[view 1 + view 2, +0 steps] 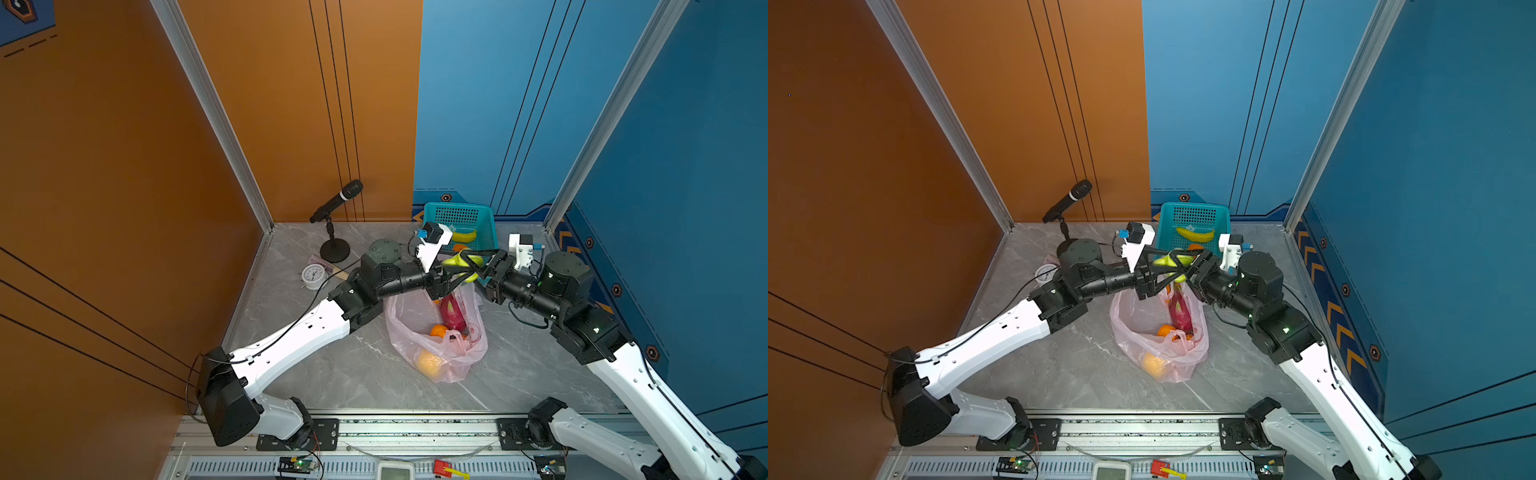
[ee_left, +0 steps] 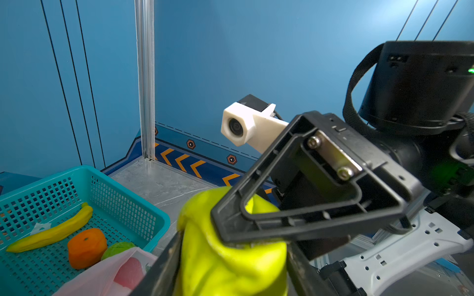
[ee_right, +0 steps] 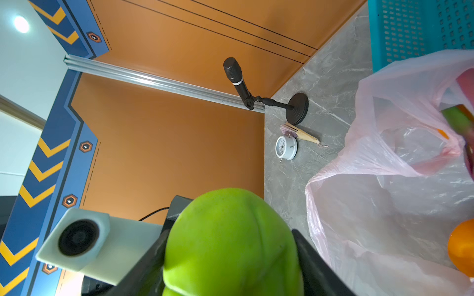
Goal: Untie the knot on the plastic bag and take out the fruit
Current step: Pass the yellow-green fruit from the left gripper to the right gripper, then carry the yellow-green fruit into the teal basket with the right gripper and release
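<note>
Thin glossy plastic bag (image 1: 401, 318)

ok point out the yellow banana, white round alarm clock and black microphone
yellow banana (image 1: 1196, 236), in a top view, mid-curve
white round alarm clock (image 3: 282, 146), right wrist view, dial
black microphone (image 1: 333, 203), in a top view, handle

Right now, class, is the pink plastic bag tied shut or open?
Open. The plastic bag gapes wide at its mouth; the dragon fruit and a tangerine show uncovered through the opening in both top views.

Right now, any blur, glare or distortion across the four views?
Left wrist: green fruit close to the lens, soft. Right wrist: ceiling lamp blown out, dragon fruit smeared at the edge. Both top views: sharp, evenly lit.
</note>
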